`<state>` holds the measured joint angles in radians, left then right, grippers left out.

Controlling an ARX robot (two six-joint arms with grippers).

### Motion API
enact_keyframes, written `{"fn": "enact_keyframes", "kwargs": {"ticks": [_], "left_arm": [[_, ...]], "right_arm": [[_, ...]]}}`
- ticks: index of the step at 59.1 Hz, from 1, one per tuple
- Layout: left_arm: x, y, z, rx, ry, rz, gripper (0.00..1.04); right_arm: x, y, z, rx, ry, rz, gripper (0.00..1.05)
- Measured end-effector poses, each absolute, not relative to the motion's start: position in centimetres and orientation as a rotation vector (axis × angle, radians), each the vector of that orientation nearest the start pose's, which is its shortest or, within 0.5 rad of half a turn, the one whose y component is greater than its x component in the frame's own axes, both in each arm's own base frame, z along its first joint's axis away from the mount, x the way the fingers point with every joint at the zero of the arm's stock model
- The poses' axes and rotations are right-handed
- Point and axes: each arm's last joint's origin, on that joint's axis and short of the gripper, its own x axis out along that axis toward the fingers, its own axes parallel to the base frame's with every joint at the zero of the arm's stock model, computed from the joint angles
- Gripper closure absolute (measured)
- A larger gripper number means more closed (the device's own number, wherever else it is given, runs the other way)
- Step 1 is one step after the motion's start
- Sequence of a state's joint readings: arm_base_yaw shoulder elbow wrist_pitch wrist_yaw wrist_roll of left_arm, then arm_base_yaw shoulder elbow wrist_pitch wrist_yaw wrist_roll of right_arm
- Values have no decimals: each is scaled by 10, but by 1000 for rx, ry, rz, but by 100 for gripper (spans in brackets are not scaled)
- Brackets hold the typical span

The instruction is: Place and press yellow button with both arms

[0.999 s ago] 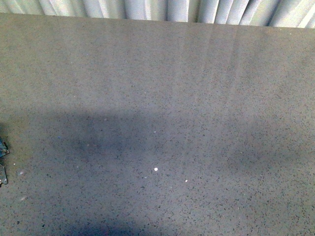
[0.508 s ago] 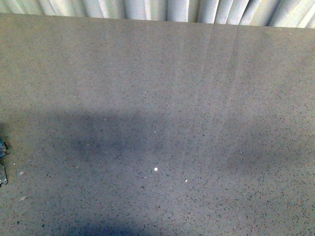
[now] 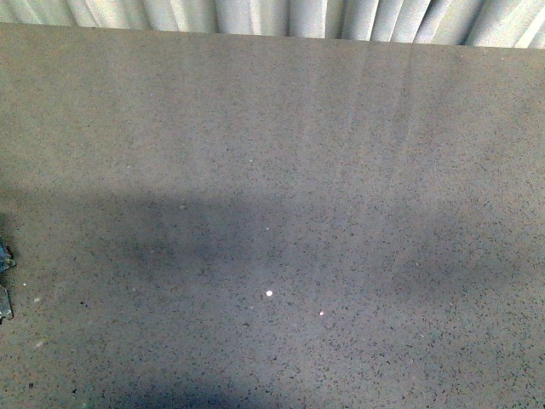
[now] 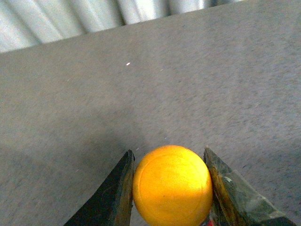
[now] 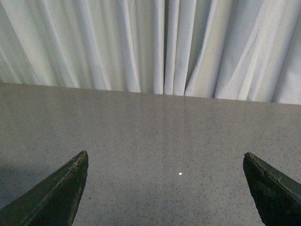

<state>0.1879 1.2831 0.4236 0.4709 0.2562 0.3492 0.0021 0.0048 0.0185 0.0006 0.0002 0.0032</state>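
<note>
In the left wrist view my left gripper (image 4: 170,157) is shut on the yellow button (image 4: 172,184). Its round domed cap sits tight between the two dark fingers (image 4: 117,195), held above the grey table; its collar and base are hidden. In the right wrist view my right gripper (image 5: 165,160) is open and empty, its two dark fingertips (image 5: 66,188) wide apart over the table. In the front view only a small dark piece of the left arm (image 3: 4,281) shows at the left edge; the button does not show there.
The grey speckled table (image 3: 272,170) fills the front view, with a small white speck (image 3: 269,293) on it. A white pleated curtain (image 5: 150,47) hangs behind the far edge. Arm shadows lie across the near part of the table.
The dark piece of the left arm at the left edge has not changed. The shadows on the table have shifted a little. Nothing else has moved.
</note>
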Motion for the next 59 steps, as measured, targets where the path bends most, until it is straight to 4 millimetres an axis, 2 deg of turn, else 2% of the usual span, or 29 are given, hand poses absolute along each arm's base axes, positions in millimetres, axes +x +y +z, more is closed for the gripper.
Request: {"fn": "enact_keyframes", "kwargs": {"ticks": [10,17,24,40,59], "left_arm": [[248,-22,169,305,297,-250,71],[251,-63,152,341,293,-337,71],[252,-91,132,377,305,-408,71],[264,-128,107,416,295,-466,71],[269,-145,84,444,331,-506,71]], "right_arm": [[97,0,170,3,-14,2,9],[97,0,169,3,-14,2,9],[97,0,170,3,-14,2,9],[97,0,170,3,-14,2,9],[97,0,169,3,-14,2,9]]}}
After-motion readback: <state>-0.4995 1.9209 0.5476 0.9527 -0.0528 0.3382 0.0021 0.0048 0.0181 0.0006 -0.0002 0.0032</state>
